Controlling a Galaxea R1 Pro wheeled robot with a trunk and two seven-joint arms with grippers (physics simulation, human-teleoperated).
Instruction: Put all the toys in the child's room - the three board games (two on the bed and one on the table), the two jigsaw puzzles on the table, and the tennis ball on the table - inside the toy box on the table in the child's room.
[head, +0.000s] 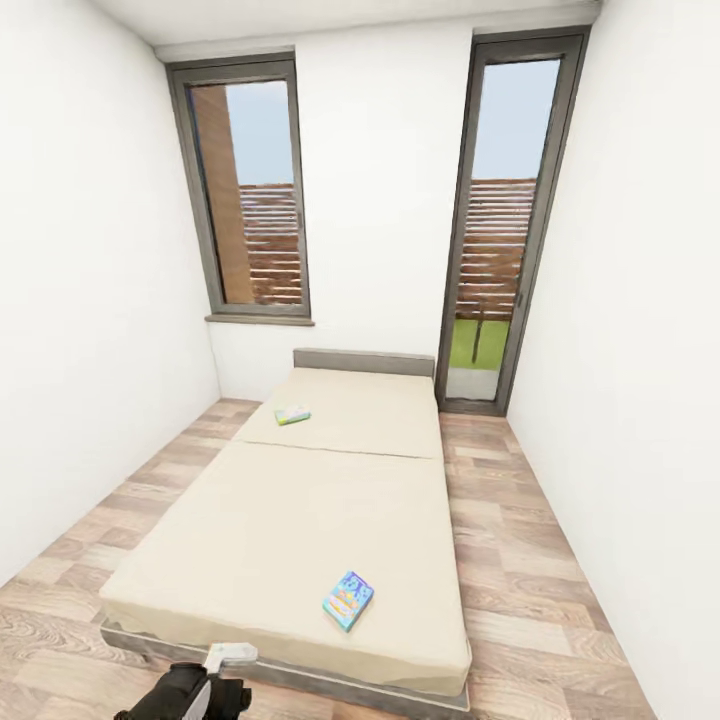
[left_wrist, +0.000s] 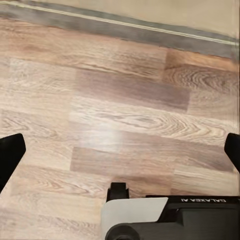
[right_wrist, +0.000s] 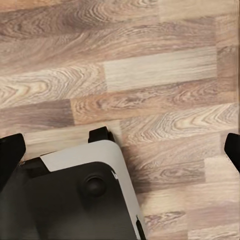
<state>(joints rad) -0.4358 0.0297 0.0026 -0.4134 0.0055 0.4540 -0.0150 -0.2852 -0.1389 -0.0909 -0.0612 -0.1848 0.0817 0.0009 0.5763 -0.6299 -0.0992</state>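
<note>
"GALAXEA" lettering (left_wrist: 207, 200), mirrored, above wood-plank floor (left_wrist: 120, 110).

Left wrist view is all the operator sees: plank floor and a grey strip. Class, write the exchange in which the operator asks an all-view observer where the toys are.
Operator: Any toys nearby?
Observer: Yes. The head view shows a board game lying flat on the bed, near its foot end.
Operator: Is it the only one there?
Observer: No, a second board game lies further up, close to the headboard.
Operator: Is the right gripper carrying anything?
Observer: No. In the right wrist view its fingers stand wide apart, with bare floor between them.
</note>
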